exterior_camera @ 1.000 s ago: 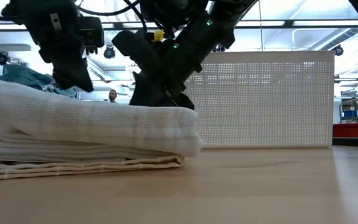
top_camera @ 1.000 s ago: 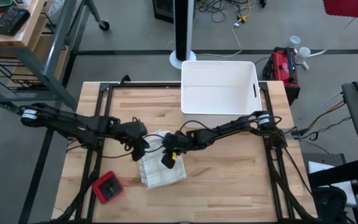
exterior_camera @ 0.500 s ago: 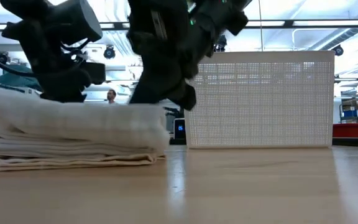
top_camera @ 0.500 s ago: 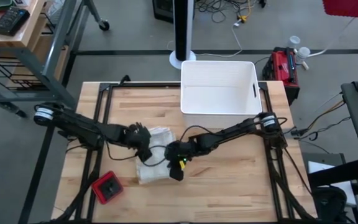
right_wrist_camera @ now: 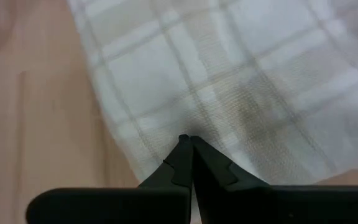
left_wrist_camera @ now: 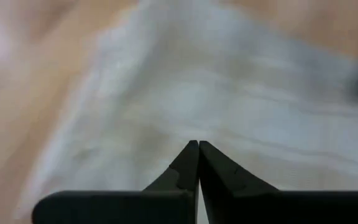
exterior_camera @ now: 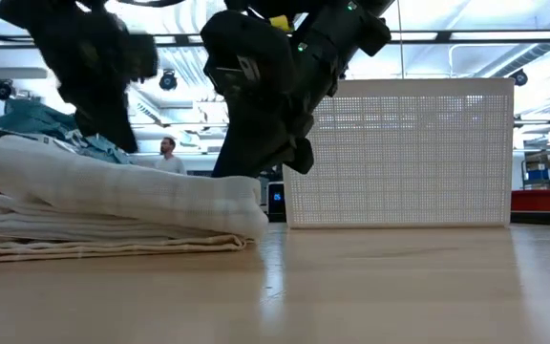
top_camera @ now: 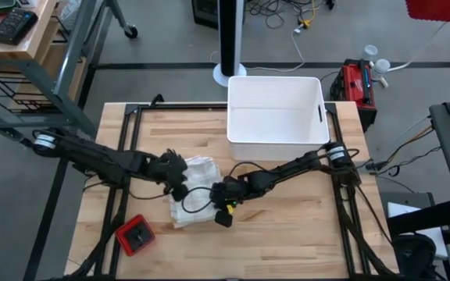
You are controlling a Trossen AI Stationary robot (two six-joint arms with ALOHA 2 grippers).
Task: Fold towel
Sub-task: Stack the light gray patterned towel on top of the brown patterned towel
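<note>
The worktop [top_camera: 287, 226] is a light butcher-block wooden surface of glued strips, framed by a black metal rail structure along its sides and far edge. A white folded towel [top_camera: 196, 204] with a faint checked weave lies on it left of centre, stacked in several layers in the low view, its lowest layer spread flat on the wood. A white rectangular plastic bin [top_camera: 275, 109] stands at the far edge, right of the middle, only a small gap from the towel. A small red-and-black square object [top_camera: 135, 236] rests near the front left corner, close to the towel but not touching it.
</note>
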